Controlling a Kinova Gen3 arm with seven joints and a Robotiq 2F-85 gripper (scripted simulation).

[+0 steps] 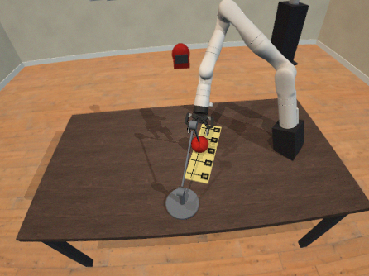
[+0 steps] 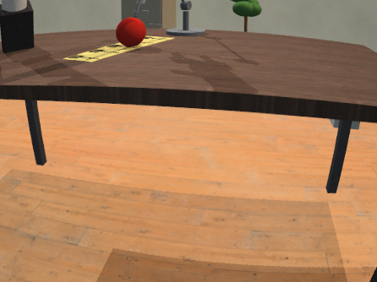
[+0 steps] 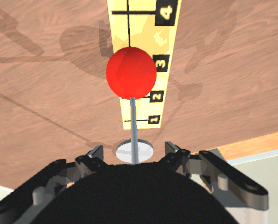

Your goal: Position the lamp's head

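Jaws wide apart, your gripper [image 1: 199, 126] grips nothing, hanging just above the lamp head [image 1: 199, 144]. You see the head low over the yellow strip [image 3: 146, 70], at mark 3.

High top view, low bench-edge view and wrist view share the strip [image 1: 203, 158].
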